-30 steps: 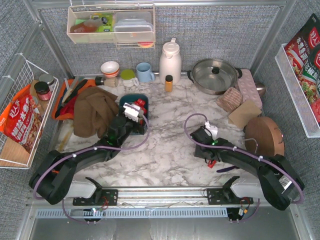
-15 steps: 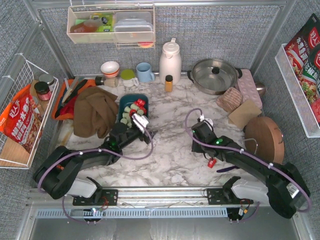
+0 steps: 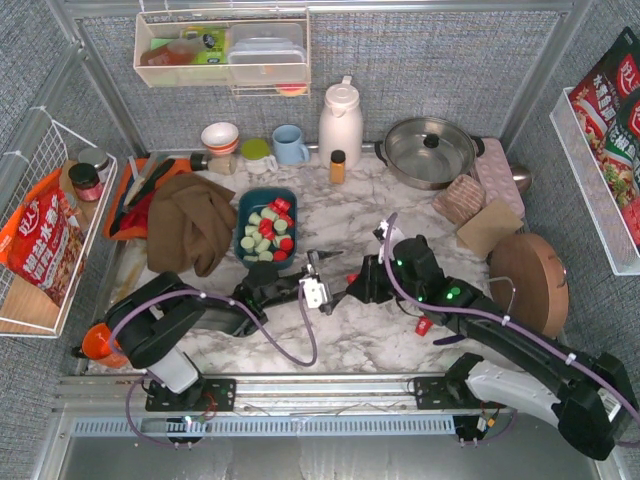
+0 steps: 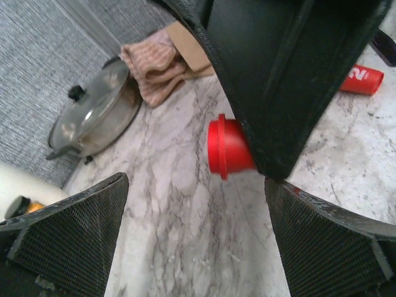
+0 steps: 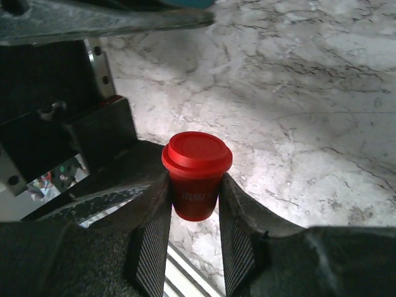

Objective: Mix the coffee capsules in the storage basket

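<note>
Top external view is showing the basket at 11 o'clock from the table's middle, carrying red and green capsules. The right gripper is hovering mid-table, nose to nose with the left gripper. A stray capsule is lying at 4 o'clock from the right gripper. A cloth is touching the basket's 9 o'clock side, while a bottle is standing at its 1 o'clock, apart.

Left wrist view is showing the left gripper's fingers spread wide, holding nothing. The red capsule is poking out of the right gripper's black bulk, with the stray capsule at 2 o'clock and a pot at 10 o'clock.

Right wrist view is showing the right gripper clamping the red capsule just beneath its rim, lid up. I am judging it light, stiff and smooth, so the tapered body could slip. Under the rim looks like the safest hold. The left arm seems to be blocking the path to the basket.
</note>
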